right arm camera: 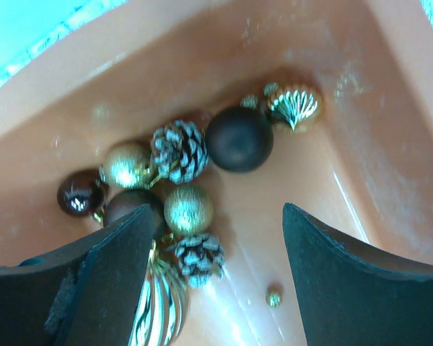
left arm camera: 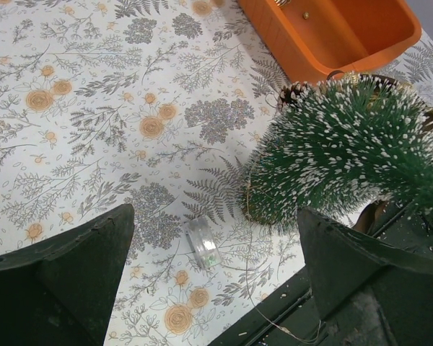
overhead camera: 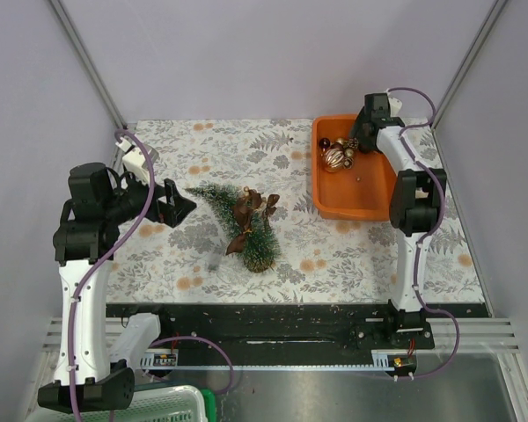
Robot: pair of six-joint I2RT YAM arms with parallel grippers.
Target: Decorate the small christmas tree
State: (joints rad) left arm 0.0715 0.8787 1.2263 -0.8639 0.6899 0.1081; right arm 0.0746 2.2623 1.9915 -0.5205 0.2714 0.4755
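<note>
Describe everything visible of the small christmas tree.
The small christmas tree is a dark green bottle-brush cone with white-frosted bristle tips. It lies on its side on the floral tablecloth, tip toward the open left gripper, wide end toward the near edge. A brown ribbon bow sits on its middle. No gripper holds it.

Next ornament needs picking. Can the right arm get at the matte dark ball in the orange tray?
Likely yes: the open right pincer hangs just over the uncovered matte dark ball.

Dark green frosted tree [overhead camera: 238,220] – brown bow [overhead camera: 251,211]; orange tray [overhead camera: 370,204], gold and brown baubles [right arm camera: 187,209]
</note>
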